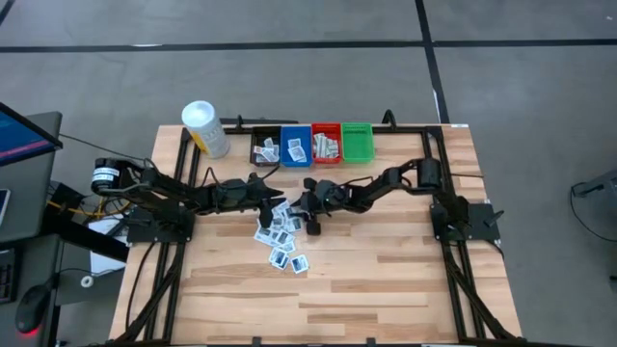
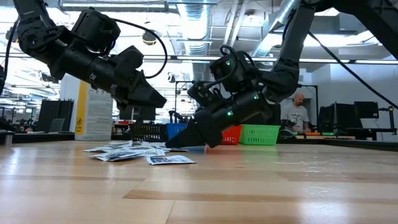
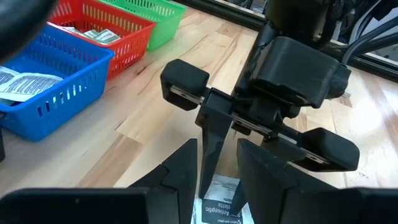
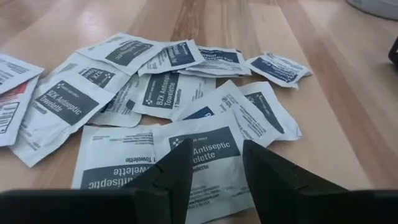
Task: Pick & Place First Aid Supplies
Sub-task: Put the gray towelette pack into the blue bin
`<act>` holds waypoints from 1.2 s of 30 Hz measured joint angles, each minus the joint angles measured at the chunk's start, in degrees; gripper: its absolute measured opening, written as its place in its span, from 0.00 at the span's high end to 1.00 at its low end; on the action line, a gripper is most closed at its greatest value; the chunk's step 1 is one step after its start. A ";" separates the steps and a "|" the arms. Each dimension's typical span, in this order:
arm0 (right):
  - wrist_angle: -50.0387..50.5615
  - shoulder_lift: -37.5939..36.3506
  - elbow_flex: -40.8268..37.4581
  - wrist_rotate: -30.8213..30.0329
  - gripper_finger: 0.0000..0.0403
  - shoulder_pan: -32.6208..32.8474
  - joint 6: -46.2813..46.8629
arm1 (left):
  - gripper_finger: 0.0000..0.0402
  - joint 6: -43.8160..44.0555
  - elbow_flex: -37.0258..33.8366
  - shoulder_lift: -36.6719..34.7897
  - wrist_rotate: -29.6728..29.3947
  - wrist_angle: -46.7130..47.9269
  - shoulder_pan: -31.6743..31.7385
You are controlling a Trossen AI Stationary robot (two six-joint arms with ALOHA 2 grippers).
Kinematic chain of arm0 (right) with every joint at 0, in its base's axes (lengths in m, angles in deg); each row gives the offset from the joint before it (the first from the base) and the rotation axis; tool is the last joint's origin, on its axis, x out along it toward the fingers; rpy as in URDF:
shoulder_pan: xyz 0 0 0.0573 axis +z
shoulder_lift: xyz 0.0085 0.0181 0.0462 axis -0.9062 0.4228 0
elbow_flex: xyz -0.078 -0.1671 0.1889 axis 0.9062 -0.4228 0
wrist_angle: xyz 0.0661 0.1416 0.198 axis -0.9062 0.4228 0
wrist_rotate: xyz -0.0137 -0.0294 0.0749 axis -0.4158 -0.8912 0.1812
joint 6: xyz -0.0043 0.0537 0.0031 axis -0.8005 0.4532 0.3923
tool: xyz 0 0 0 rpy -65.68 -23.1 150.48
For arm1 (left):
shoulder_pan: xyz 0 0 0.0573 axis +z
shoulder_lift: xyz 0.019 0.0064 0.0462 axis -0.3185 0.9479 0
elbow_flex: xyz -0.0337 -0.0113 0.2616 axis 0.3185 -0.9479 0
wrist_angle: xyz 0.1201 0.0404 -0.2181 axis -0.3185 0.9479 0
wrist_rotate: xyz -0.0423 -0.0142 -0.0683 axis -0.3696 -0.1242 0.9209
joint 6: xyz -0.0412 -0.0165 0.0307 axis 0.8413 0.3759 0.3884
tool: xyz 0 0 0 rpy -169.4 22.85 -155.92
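The first aid packets (image 1: 281,236) lie in a loose pile at the centre of the wooden table (image 1: 386,280), in front of the row of bins. They are flat, rectangular, white pouches with dark blue labels. Their long axes point in mixed directions, and several overlap.

The right gripper (image 1: 313,224) is lowered to the pile's right edge. In the right wrist view its fingers (image 4: 177,171) stand parted above a packet (image 4: 199,155) printed "Antiseptic Towelette"; nothing is clamped.

The left gripper (image 1: 278,199) hovers over the pile's far-left side, fingers parted and empty. The left wrist view alone shows a packet (image 3: 221,202) below them, with the right gripper facing it.

The high view shows the black bin (image 1: 266,147), blue bin (image 1: 296,145) and red bin (image 1: 326,144) holding packets; the green bin (image 1: 357,142) is mesh plastic.
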 joint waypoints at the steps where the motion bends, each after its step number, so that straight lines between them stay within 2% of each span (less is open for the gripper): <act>1: 0.34 -0.02 0.01 0.00 0.67 -0.12 0.00 | 0.72 -0.01 -0.01 0.00 0.00 -0.08 0.00; 4: 1.90 -0.14 0.11 -0.01 0.67 -0.55 0.04 | 0.72 -0.01 -0.01 0.00 0.00 -0.13 0.00; 7: 4.71 -0.28 0.20 -0.11 0.72 -0.94 -0.02 | 0.72 0.00 -0.01 0.00 0.00 -0.14 0.00; 12: 7.58 -0.24 0.15 -0.33 0.93 -1.19 -0.08 | 0.72 0.01 -0.01 0.00 0.02 -0.24 -0.02; 14: 7.59 -0.19 0.13 -0.31 0.98 -1.21 -0.23 | 0.72 0.01 -0.01 0.00 0.02 -0.24 -0.02; 24: 12.24 -5.85 -0.48 -1.43 1.00 0.55 -1.53 | 0.72 0.19 -0.03 0.00 0.04 -0.27 -1.11; 31: 19.39 -13.03 -0.38 -6.40 1.00 3.23 -5.42 | 0.72 0.21 -0.03 0.00 0.04 -0.30 -1.09; 36: 21.38 -16.73 -0.33 -7.32 1.00 4.89 -7.20 | 0.72 1.64 -0.03 0.00 0.04 -0.71 -1.09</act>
